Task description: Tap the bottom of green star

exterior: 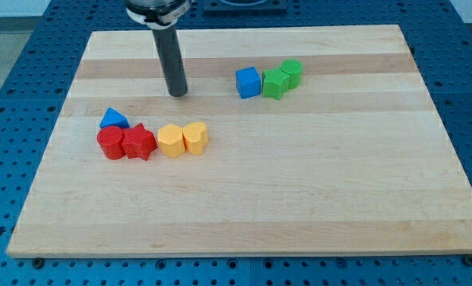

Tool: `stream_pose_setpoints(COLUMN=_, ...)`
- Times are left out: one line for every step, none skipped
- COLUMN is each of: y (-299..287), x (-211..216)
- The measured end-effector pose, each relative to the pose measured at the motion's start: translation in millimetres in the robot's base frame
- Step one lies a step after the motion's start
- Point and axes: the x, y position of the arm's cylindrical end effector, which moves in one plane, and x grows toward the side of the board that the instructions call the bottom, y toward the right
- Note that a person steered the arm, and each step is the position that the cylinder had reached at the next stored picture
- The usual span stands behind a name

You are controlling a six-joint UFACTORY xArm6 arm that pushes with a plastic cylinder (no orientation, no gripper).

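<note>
The green star point(275, 83) lies on the wooden board point(244, 199) at the upper middle-right, touching a blue cube point(249, 82) on its left and a green block point(292, 72) on its upper right. My tip point(177, 92) stands on the board well to the left of the blue cube, apart from every block and above the yellow blocks.
At the left sits a cluster: a blue triangle point(114, 119), a red block point(110, 143), a red star point(139, 143), a yellow hexagon-like block point(171, 140) and a yellow heart point(195, 137). Blue perforated table surrounds the board.
</note>
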Motion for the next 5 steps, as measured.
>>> stream_pose_setpoints(y=21, x=17)
stream_pose_setpoints(y=47, x=36)
stream_pose_setpoints(y=70, x=36)
stream_pose_setpoints(y=99, x=35)
stream_pose_setpoints(y=124, x=34)
